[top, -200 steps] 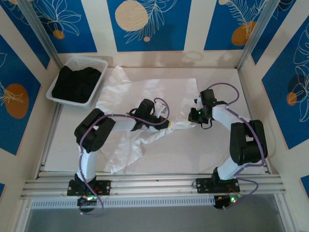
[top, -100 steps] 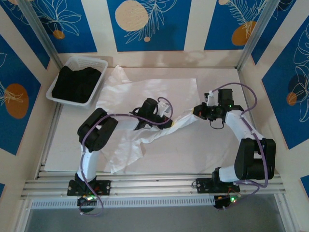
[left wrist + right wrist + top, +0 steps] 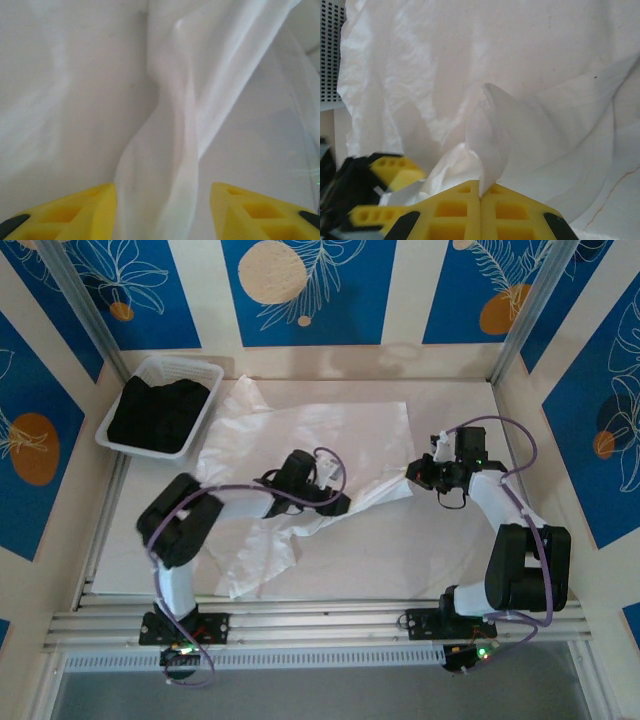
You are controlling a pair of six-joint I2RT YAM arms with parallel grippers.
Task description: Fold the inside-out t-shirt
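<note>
- Worktop (image 3: 440, 560): white, fills middle of overhead view.
- Inside-out t-shirt (image 3: 330, 435): white, crumpled, spread over centre and left of worktop. Twisted strand of it runs mid-frame from one arm to the other.
- Basket (image 3: 185, 361): white, upper left, just beside shirt edge. Black garment (image 3: 158, 412) inside.
- Left fingers (image 3: 338, 505): centre, spread apart. Twisted strand lies loose between them.
- Right fingers (image 3: 413, 473): right of centre, pressed together, pinching fold of shirt.

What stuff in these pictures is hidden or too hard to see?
Top view: the left arm covers part of the white t-shirt; its collar gets lost among folds.
Top view: the black garment covers the basket floor.
Left wrist view: the bottom edge cuts off the left claw.
</note>
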